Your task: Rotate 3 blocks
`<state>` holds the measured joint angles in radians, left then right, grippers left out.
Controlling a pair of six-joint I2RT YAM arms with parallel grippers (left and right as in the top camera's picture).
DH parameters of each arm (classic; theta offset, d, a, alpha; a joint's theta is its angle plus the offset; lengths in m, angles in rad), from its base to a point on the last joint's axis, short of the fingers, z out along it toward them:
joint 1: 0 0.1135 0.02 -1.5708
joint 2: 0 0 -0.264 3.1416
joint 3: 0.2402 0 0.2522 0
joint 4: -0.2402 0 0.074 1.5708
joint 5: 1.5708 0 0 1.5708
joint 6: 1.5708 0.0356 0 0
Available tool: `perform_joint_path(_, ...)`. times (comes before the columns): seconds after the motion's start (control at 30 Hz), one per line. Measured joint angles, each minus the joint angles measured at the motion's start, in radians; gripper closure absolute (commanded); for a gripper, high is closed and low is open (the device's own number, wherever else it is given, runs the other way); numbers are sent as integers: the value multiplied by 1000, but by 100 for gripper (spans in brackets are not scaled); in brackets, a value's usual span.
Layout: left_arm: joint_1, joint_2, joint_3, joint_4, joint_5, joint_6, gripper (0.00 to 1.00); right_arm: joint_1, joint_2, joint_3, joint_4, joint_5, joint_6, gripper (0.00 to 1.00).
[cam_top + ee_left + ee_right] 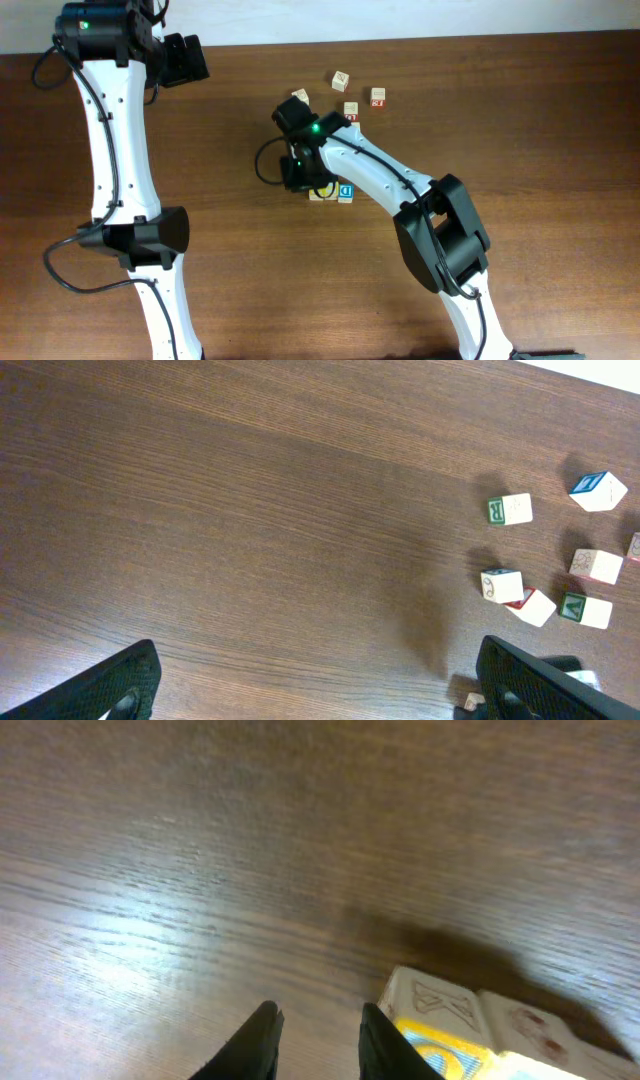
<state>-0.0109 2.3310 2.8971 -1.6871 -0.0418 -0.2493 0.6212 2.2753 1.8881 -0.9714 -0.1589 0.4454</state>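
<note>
Three of the blocks show in the overhead view, side by side at mid-table: two with yellow faces (pixel 322 190) and one with a blue "D" face (pixel 346 190). My right gripper (pixel 303 180) hangs just to their left and covers whatever lies under it. In the right wrist view its jaws (pixel 320 1035) stand a little apart, open over bare wood. The right finger (pixel 385 1045) is close against a yellow-faced block (pixel 440 1020), and a pale block (pixel 530 1025) lies beyond it. My left gripper (pixel 190 60) is far off at the back left, wide open (pixel 330 685).
Several loose cubes lie behind the right gripper: (pixel 341 80), (pixel 378 96), (pixel 351 110), (pixel 300 97). The left wrist view shows several cubes at its right edge, such as one with a green letter (pixel 510 508) and one with a blue face (pixel 598 490).
</note>
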Motion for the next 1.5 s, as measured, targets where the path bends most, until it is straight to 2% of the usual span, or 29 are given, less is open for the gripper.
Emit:
perform_joint_path(0.03,0,0,0,0,0,0,1,-7,2,48,-38,-2,0,69)
perform_joint_path(0.17,0,0,0,0,0,0,1,-55,1,249,-175,-4,0,68)
perform_joint_path(0.27,0,0,0,0,0,0,1,-99,-8,302,-211,3,0,69)
perform_joint_path(0.4,0,0,0,0,0,0,1,-138,-8,269,-225,24,0,70)
perform_joint_path(0.73,0,0,0,0,0,0,1,-129,4,116,-179,69,27,70)
perform_joint_path(1.5,0,0,0,0,0,0,1,-55,9,7,-58,170,101,70)
